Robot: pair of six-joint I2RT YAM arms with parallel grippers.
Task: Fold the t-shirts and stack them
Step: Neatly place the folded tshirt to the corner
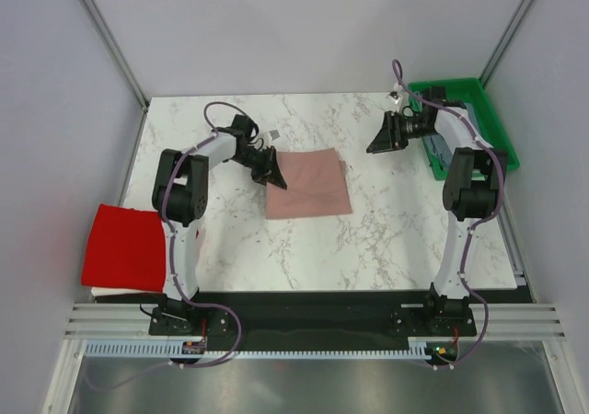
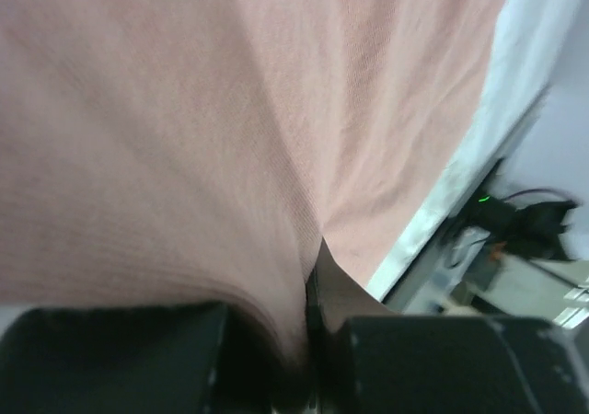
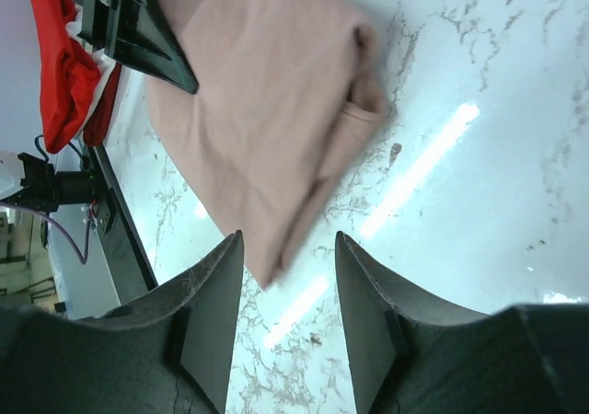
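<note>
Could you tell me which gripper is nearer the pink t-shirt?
Left: the left gripper pinches the pink t-shirt at its left edge; the right gripper hangs open, apart, to its right.

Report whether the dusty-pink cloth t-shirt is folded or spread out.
Folded: dusty-pink cloth t-shirt forms a compact rectangle, layered edges showing.

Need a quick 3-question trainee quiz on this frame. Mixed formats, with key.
1. True or false: the right gripper holds the pink shirt.
2. Which shirt sits at the near-left corner of the table? A) red shirt B) pink shirt C) neither
3. Fill in: seen from the top camera, the left gripper pinches the pink shirt at its ____ edge (left or right).

Key
1. False: its jaws stand open, clear of the cloth.
2. A.
3. Left.
</note>
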